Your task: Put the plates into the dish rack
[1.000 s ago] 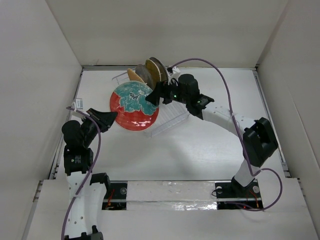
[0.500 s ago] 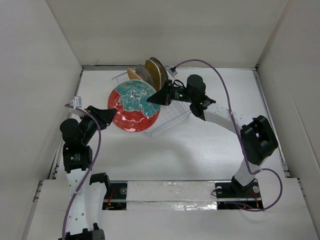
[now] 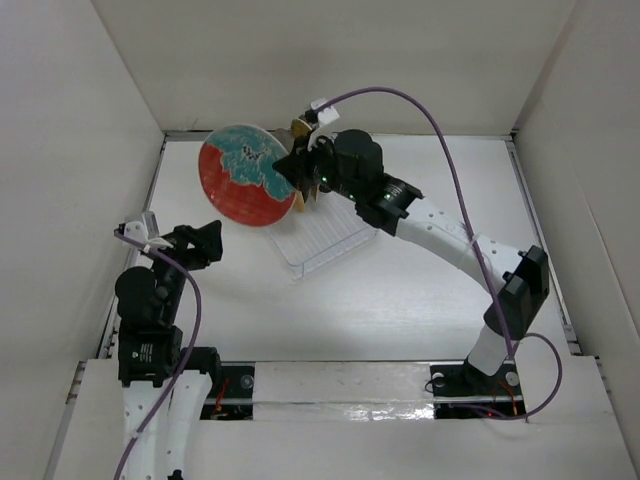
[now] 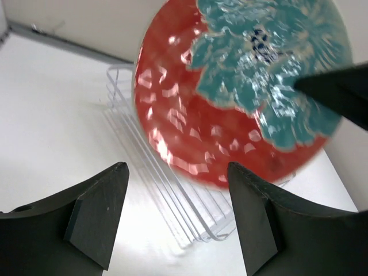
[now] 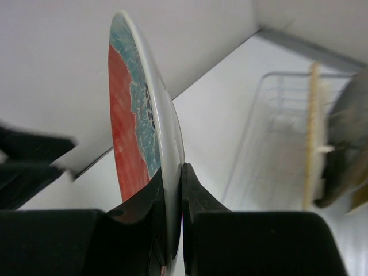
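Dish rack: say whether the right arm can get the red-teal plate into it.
Probably yes: the right gripper holds the plate on edge by the rack, whose near slots look free.

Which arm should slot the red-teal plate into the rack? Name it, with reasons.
Right. The right gripper is shut on the rim of the plate, holding it on edge by the rack. The left gripper is open, back from the plate, holding nothing.
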You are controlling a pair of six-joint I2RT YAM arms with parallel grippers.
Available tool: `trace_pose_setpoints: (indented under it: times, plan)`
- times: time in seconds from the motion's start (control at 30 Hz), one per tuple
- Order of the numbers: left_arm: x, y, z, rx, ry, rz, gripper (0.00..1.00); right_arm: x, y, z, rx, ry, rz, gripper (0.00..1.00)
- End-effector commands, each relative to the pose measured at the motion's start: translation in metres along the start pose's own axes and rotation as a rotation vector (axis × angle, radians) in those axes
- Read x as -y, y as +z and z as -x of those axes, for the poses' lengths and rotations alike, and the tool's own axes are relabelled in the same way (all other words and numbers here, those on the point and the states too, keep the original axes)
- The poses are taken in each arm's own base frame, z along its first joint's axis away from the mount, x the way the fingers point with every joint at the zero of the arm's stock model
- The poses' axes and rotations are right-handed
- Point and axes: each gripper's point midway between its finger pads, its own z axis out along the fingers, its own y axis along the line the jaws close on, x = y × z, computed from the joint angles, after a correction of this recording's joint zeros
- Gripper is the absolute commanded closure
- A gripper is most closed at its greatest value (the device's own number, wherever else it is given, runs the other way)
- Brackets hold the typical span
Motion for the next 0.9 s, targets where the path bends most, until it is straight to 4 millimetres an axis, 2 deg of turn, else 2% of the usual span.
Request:
trace_pose_setpoints:
  times: [0.0,0.03,0.07,0.1,0.13,0.17,0.2,0.23,0.27,0.3,0.33,0.37,0.4,0.47,0.63,0.8,0.87]
  plan:
    - [-0.006,-0.011,0.016,0.096,0.067,0.04,0.34,0.053,-0.01,0.106,0.308,-0.15,-0.38,1.0]
    - [-0.008,-0.011,0.013,0.09,0.067,0.043,0.35,0.059,0.002,0.094,0.288,-0.172,-0.419,1.0]
    - [-0.008,-0.011,0.01,0.088,0.067,0.041,0.35,0.062,0.004,0.096,0.293,-0.193,-0.46,1.0]
    - [-0.007,-0.011,0.002,0.075,0.063,0.021,0.36,0.065,0.0,0.109,0.325,-0.233,-0.546,1.0]
    - [-0.007,-0.01,-0.001,0.073,0.06,0.015,0.36,0.07,0.002,0.109,0.325,-0.269,-0.596,1.0]
    - [-0.006,-0.009,-0.006,0.066,0.057,0.003,0.36,0.082,0.014,0.097,0.299,-0.299,-0.645,1.0]
    - [-0.006,-0.008,-0.013,0.054,0.054,-0.01,0.37,0.079,0.012,0.11,0.323,-0.322,-0.686,1.0]
    - [-0.005,-0.007,-0.015,0.048,0.049,-0.021,0.37,0.082,0.015,0.11,0.323,-0.334,-0.708,1.0]
    - [-0.004,-0.008,-0.013,0.05,0.048,-0.022,0.37,0.085,0.031,0.095,0.294,-0.354,-0.719,1.0]
    - [-0.001,-0.009,-0.014,0.049,0.05,-0.033,0.38,0.089,0.032,0.094,0.286,-0.375,-0.746,1.0]
    - [0.001,-0.01,-0.015,0.045,0.048,-0.041,0.38,0.088,0.034,0.103,0.308,-0.373,-0.754,1.0]
    - [-0.001,-0.009,-0.016,0.042,0.048,-0.037,0.38,0.09,0.037,0.101,0.302,-0.381,-0.763,1.0]
    - [-0.001,-0.009,-0.016,0.043,0.046,-0.037,0.38,0.097,0.047,0.087,0.274,-0.398,-0.782,1.0]
    - [-0.001,-0.009,-0.016,0.042,0.046,-0.037,0.38,0.093,0.053,0.086,0.281,-0.4,-0.776,1.0]
    - [-0.001,-0.009,-0.018,0.039,0.043,-0.039,0.38,0.092,0.076,0.054,0.231,-0.416,-0.761,1.0]
    - [-0.001,-0.009,-0.019,0.038,0.041,-0.04,0.38,0.089,0.089,0.038,0.216,-0.402,-0.738,1.0]
    - [-0.001,-0.009,-0.019,0.037,0.04,-0.04,0.38,0.086,0.097,0.024,0.194,-0.398,-0.72,1.0]
